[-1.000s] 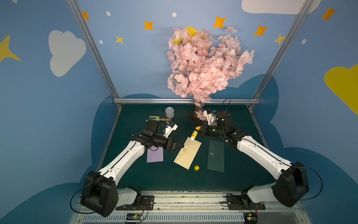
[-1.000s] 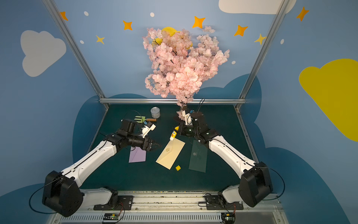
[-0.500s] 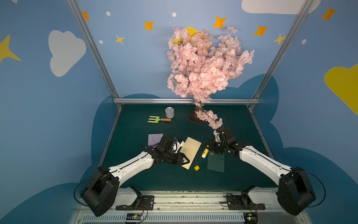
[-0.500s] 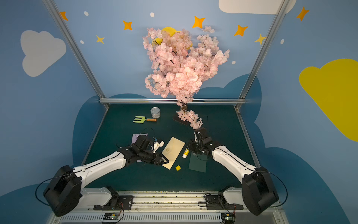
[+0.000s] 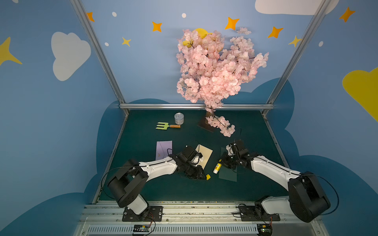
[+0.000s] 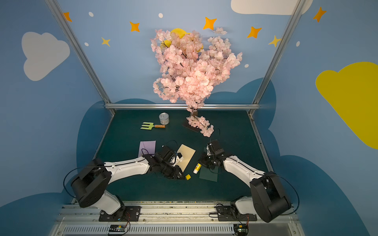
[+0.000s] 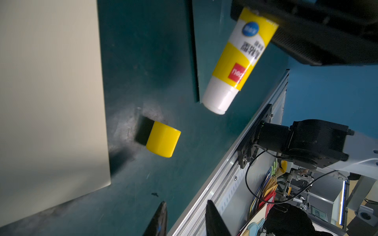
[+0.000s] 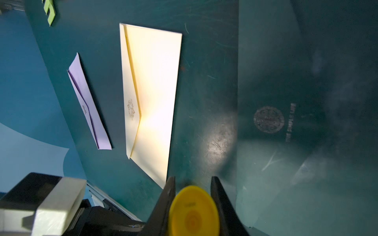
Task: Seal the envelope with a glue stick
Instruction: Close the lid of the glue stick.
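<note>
The cream envelope lies flat on the green mat, flap side up with its gold emblem showing. My left arm covers its near corner. The glue stick is uncapped, white tip pointing down at the mat beside the envelope. My right gripper is shut on its yellow end. Its yellow cap lies on the mat. My left gripper sits low just beside the cap, jaws narrowly open with nothing between them.
A dark green envelope lies under the right gripper, a lilac envelope left of the cream one. At the back stand a tin can, a green hand fork and a pink blossom tree. A metal rail runs along the front.
Both arms pulled toward the front. The right carried the glue stick from above the envelope's far end to its right side. The left gripper dropped beside the cap and its jaws narrowed.
</note>
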Tool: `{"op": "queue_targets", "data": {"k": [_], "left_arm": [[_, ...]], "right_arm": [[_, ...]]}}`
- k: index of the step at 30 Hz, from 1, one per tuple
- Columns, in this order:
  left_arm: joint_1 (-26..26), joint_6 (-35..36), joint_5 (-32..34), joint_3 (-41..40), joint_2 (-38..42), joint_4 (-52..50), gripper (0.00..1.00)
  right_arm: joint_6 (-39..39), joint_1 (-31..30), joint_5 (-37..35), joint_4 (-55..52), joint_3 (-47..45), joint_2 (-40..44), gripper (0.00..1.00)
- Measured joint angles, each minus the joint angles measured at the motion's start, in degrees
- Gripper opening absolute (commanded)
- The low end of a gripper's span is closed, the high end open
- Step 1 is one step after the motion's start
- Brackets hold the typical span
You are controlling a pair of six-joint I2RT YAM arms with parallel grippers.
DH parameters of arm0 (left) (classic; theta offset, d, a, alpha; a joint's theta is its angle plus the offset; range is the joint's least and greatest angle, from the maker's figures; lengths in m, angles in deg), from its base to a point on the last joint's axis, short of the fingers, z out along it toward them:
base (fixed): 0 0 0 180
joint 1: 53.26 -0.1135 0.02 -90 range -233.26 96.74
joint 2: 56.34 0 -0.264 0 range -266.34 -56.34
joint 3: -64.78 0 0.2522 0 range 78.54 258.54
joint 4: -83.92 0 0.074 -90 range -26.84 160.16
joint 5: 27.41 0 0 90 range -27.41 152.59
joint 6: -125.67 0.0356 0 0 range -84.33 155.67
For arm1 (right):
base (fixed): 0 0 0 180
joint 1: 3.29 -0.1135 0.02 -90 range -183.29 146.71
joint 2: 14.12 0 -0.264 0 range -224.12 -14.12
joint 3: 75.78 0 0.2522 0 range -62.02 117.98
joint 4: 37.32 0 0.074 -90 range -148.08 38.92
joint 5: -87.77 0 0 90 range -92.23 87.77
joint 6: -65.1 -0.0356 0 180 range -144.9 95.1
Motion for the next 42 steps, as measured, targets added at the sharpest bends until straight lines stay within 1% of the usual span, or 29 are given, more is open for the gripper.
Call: {"op": "queue_targets", "data": {"k": [1,5,6,15,29,42], "left_arm": [[0.07,0.11,-0.13,0.39,-0.48,-0.02,0.25],[0.28,0.81,-0.72,1.18,-2.69,-0.07,0.05],[0.31,0.87,-0.92,1.22,-3.19,-0.13,0.03],[1.07,1.25,-1.51,1.25,-6.08,-0.5,0.02],[1.36,1.95,0.44,3.8,-10.78,-1.05,0.03],[1.42,2.23,0.46,4.7,-12.48,-0.98,0.03]], "right_arm": [[-0.09,0.0,0.24,0.28,-0.15,-0.46,0.0],[-0.22,0.0,1.09,2.14,-0.52,-2.19,0.0],[-0.33,0.0,1.25,2.56,-0.55,-2.51,0.0],[-1.9,-0.02,3.45,7.72,-2.05,-5.81,0.0],[-3.13,-1.4,4.9,10.69,-2.99,-8.7,0.0],[-3.56,-2.58,5.79,12.5,-2.95,-9.92,0.0]]}}
